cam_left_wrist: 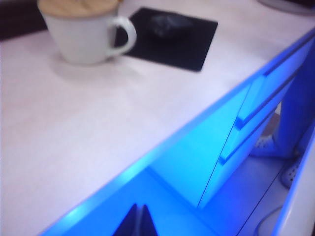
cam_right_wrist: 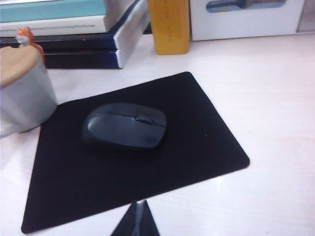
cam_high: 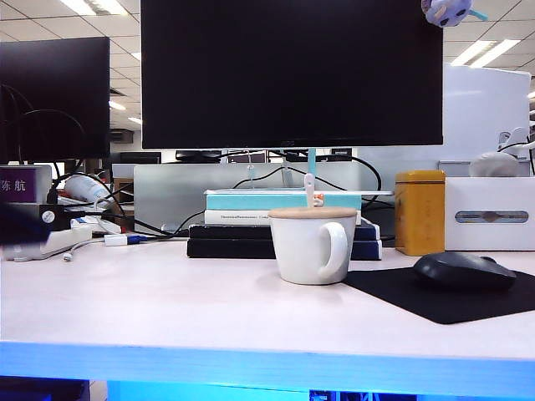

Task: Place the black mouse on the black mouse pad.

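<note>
Both my claws, left gripper and right gripper, sit pinched together and empty; mouse rests on pad, so any careless swing could knock it off.

Ext. cam sits low at the bench front edge, facing level toward the monitor. Left wrist cam hangs off the bench front, well back, looking obliquely across it; left gripper tips together. Right wrist cam looks down from close above, right gripper tips together. All 3 views share the black mouse on the black mouse pad beside the white mug.
</note>
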Motion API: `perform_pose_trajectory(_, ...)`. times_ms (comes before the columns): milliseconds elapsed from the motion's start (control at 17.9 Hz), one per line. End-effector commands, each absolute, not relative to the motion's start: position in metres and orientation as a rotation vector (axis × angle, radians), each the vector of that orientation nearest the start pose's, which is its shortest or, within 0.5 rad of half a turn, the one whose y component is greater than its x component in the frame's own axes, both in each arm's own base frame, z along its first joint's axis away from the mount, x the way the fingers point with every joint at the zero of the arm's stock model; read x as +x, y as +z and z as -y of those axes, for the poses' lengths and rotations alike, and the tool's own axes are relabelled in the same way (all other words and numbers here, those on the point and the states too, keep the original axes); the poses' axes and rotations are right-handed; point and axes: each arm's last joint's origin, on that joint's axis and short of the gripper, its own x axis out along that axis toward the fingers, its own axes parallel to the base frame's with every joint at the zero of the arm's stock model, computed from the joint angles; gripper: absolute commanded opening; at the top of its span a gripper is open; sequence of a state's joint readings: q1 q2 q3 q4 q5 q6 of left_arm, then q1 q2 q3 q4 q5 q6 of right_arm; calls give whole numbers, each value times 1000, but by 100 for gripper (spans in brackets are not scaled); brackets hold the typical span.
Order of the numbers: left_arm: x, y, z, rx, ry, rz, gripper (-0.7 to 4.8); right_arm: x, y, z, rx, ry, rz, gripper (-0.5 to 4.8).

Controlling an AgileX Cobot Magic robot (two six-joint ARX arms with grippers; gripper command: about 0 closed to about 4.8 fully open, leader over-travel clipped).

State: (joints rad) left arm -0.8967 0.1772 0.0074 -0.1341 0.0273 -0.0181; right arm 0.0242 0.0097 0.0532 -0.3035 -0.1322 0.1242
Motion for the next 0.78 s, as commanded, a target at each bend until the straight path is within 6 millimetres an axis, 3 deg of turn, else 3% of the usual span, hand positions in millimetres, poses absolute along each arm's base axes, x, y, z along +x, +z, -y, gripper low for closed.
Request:
perform_pose_trajectory(56,65,141,82,113,-917,-269,-5,91,150,-6,141,138,-272,-1)
perform_pose_trajectory(334,65,142,82,114,-904,-264,-5,91,150,-6,141,137,-271,-1)
perform_pose_trajectory(780,73,145,71,125,-738,-207,-5,91,150,-6,141,136,-271,-1)
